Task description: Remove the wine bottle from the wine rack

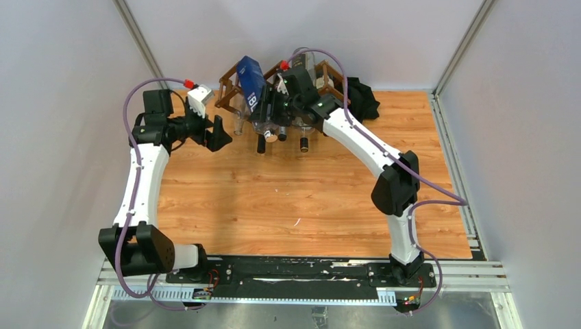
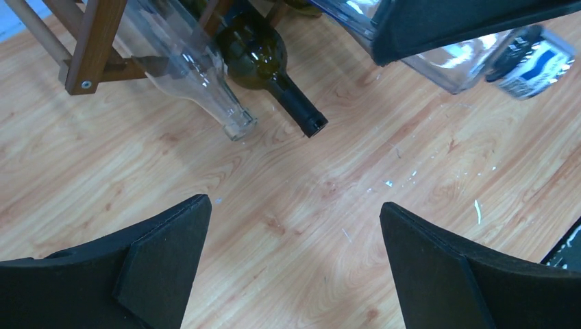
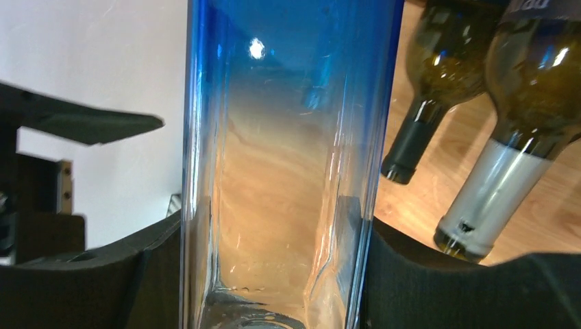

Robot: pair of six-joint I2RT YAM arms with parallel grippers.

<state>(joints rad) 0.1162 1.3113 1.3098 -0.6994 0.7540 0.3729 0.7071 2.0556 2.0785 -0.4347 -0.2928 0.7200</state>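
Observation:
The dark brown wooden wine rack (image 1: 228,90) stands at the back of the table, and one of its legs shows in the left wrist view (image 2: 89,48). My right gripper (image 1: 270,106) is shut on a square glass bottle (image 1: 251,81), blue at one end and clear at the other, and holds it tilted up in front of the rack. In the right wrist view the bottle (image 3: 288,137) sits squeezed between both pads (image 3: 411,267). My left gripper (image 1: 219,133) is open and empty, left of the rack, over bare wood (image 2: 294,205).
Other bottles lie in the rack with necks pointing forward: a clear one (image 2: 199,75), a dark green one (image 2: 274,68), and a green one with a silver capsule (image 3: 507,137). A black cloth (image 1: 362,99) lies right of the rack. Grey walls enclose the table.

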